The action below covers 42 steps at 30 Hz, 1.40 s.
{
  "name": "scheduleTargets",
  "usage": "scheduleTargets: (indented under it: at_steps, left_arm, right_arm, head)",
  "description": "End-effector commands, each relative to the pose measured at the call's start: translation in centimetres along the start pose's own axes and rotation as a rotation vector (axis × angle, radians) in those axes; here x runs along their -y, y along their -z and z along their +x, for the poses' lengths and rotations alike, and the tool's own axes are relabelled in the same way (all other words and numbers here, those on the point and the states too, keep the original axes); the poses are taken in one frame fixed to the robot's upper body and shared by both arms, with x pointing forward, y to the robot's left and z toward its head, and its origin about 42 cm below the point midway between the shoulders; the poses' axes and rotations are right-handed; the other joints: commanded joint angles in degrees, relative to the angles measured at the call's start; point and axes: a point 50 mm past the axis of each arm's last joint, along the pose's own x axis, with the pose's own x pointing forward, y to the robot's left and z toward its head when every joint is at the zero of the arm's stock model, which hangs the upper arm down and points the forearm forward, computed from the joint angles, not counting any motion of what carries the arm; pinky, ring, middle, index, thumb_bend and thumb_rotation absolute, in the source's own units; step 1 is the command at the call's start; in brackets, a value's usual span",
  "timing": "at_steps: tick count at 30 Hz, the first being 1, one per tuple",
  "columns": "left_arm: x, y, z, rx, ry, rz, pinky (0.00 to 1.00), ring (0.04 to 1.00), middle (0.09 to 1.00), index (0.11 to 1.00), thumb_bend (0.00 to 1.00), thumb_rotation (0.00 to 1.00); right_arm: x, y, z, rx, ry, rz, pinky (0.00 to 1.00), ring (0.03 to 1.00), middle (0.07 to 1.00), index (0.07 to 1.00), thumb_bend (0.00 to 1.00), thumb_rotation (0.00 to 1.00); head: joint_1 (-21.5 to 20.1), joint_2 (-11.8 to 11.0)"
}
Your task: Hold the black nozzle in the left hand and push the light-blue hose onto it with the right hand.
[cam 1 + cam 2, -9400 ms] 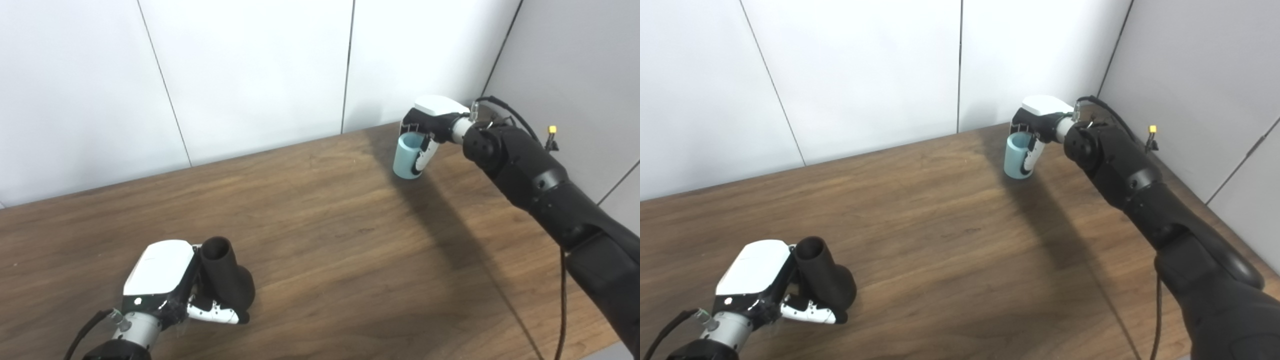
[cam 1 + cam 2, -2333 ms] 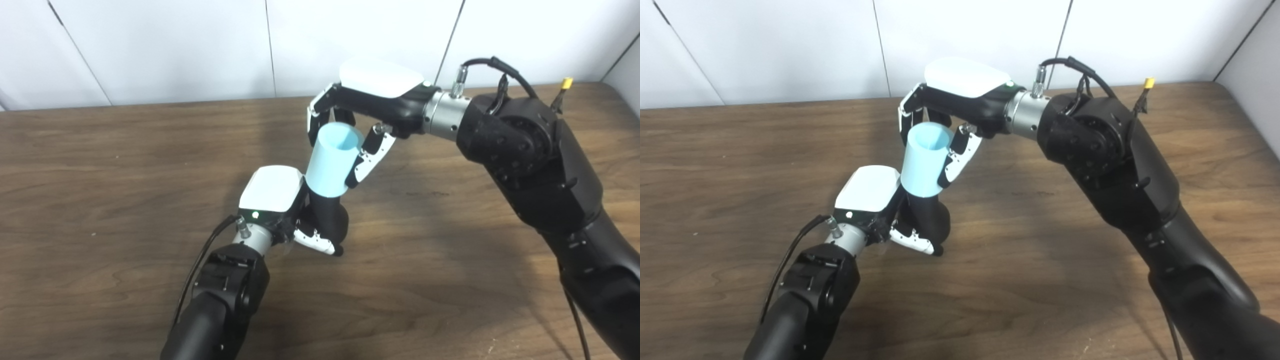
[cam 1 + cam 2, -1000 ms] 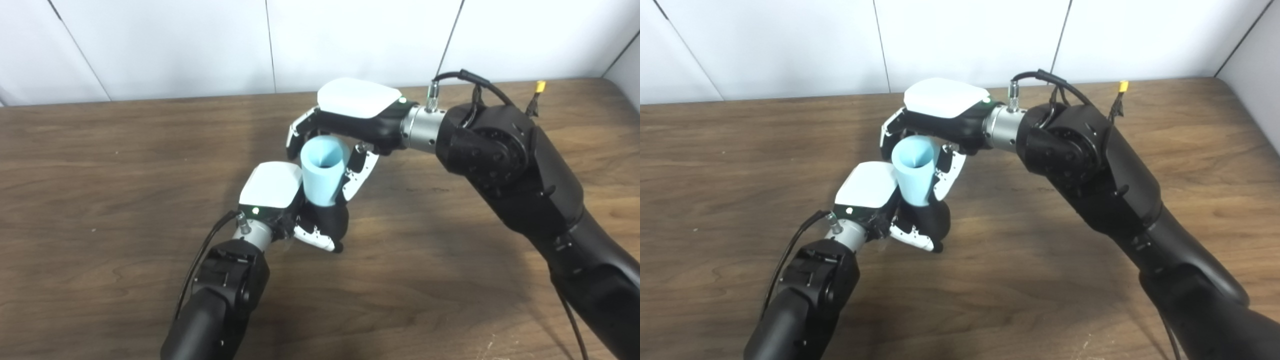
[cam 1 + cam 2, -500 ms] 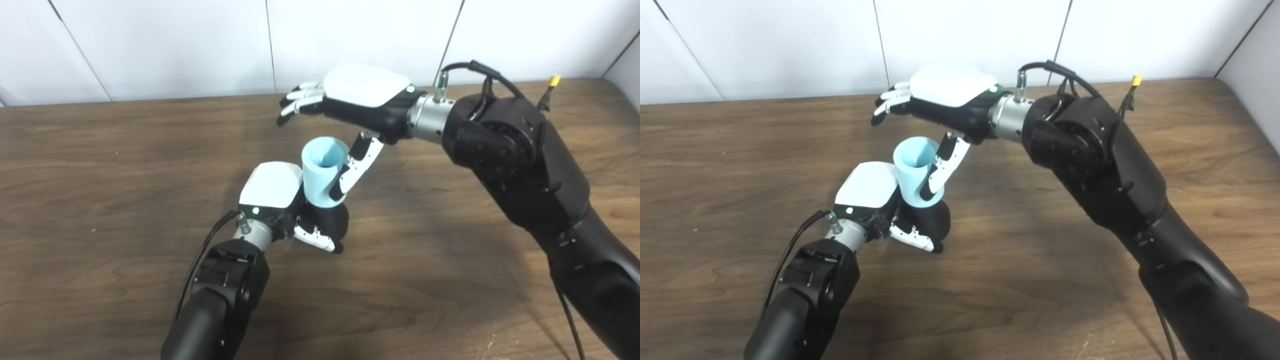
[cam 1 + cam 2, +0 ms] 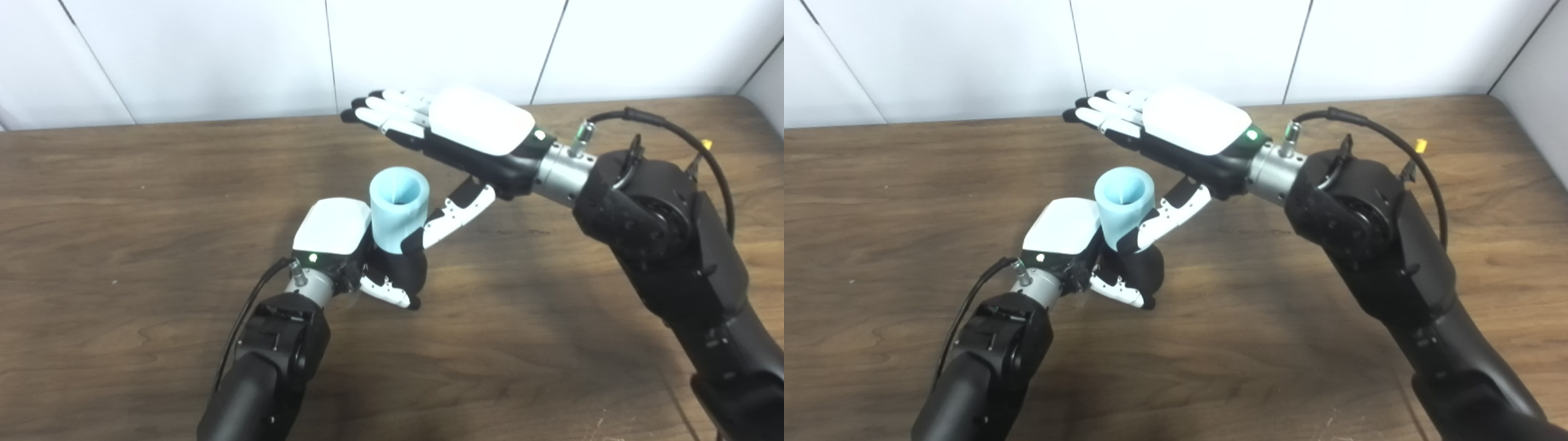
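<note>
Now right robot hand [image 5: 465, 131] hovers spread, thumb seemingly touching hose [image 5: 398, 208]; left robot hand [image 5: 343, 245] grips nozzle [image 5: 401, 269].

Paired head cameras, looking down, seemingly close, same table [image 5: 122, 184]

surface: brown wood table [image 5: 122, 184] | on it: black nozzle [image 5: 407, 272] base, w/ hose on top
</note>
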Motion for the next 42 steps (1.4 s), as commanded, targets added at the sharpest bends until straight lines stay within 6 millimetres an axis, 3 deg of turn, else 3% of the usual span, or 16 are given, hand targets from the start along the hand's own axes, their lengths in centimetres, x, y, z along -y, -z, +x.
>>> scheduleTargets:
  at_steps: [1, 12, 31, 36, 42]
  left_arm:
    - [0.0, -0.6, 0.0, 0.022, 0.017, -0.010, 0.41, 0.502, 0.515, 0.475, 0.52, 0.00]
    - [0.0, -0.6, 0.0, 0.018, 0.010, 0.007, 0.41, 0.508, 0.524, 0.469, 0.52, 0.00]
    - [-0.1, -0.6, -0.3, 0.025, 0.000, -0.037, 0.44, 0.515, 0.524, 0.468, 0.52, 0.00]
    - [0.0, -0.7, -0.2, 0.020, -0.004, -0.019, 0.43, 0.513, 0.518, 0.472, 0.52, 0.00]
    - [-0.1, -0.7, -0.1, 0.009, 0.008, -0.001, 0.44, 0.534, 0.538, 0.459, 0.52, 0.00]
  right_arm:
    - [1.4, -0.5, -0.9, 0.044, 0.079, -0.045, 0.99, 1.000, 1.000, 1.000, 0.68, 0.88]
    - [-2.3, -2.0, -2.8, 0.104, 0.097, -0.040, 1.00, 1.000, 1.000, 1.000, 0.62, 0.99]
    - [-3.1, -2.9, -1.5, 0.173, 0.053, -0.072, 1.00, 0.984, 0.974, 0.961, 0.62, 1.00]
    - [-2.9, -2.5, -1.7, 0.129, -0.004, -0.079, 0.98, 0.952, 0.943, 0.906, 0.63, 1.00]
    - [-3.2, -1.5, -1.9, 0.038, -0.098, -0.023, 0.97, 0.949, 0.937, 0.906, 0.66, 1.00]
  head:
    - [-0.04, 0.01]
    - [0.02, 0.00]
    - [0.00, 0.09]
    - [-0.09, 0.11]
    - [-0.09, 0.34]
